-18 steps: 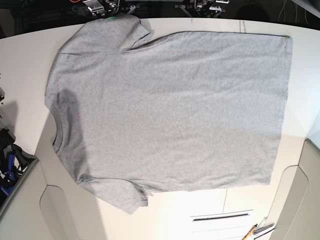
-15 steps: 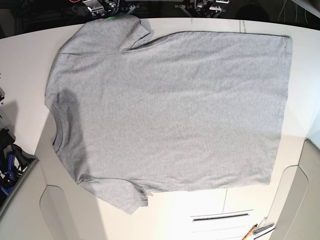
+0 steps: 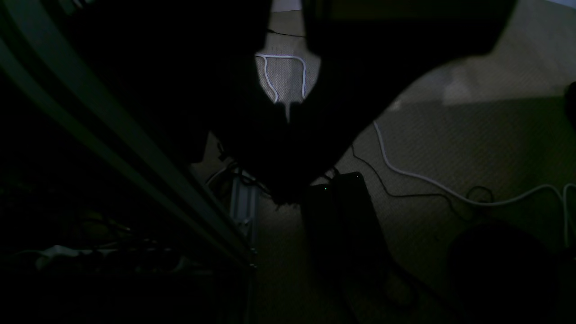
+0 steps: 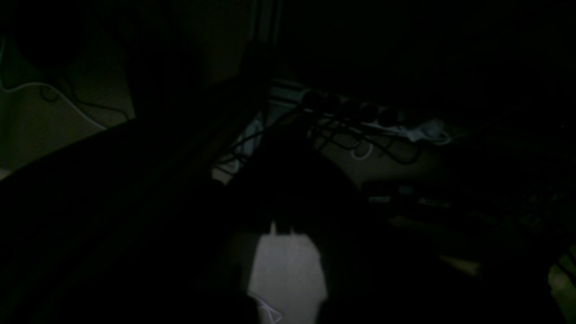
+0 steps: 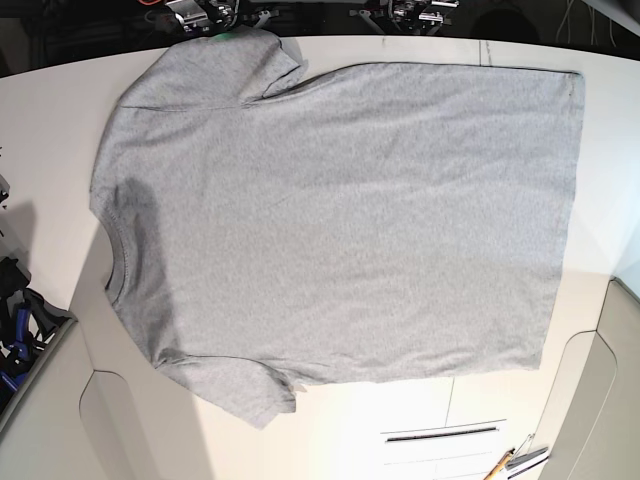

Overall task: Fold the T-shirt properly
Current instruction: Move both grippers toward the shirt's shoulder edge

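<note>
T-shirt [image 5: 340, 220] first: grey and plain side up, it lies spread flat across most of the white table [image 5: 45, 130] in the base view, with its ribbed neck toward the left edge of the frame and its straight hem toward the right. One sleeve reaches to the top left of the frame, the other to the lower left. A few faint creases run across the middle of the cloth.

My left pincer [image 3: 288, 114] shows only as a dark outline at the upper centre of its wrist view, both halves drawn together on nothing, above a dim carpeted floor [image 3: 472, 148] with a white cable [image 3: 423, 180] trailing across it. My right pincer [image 4: 282, 227] is likewise a black shape in the lower centre of its own view, pressed together and empty, over a lit patch of floor. Neither touches the cloth.
</note>
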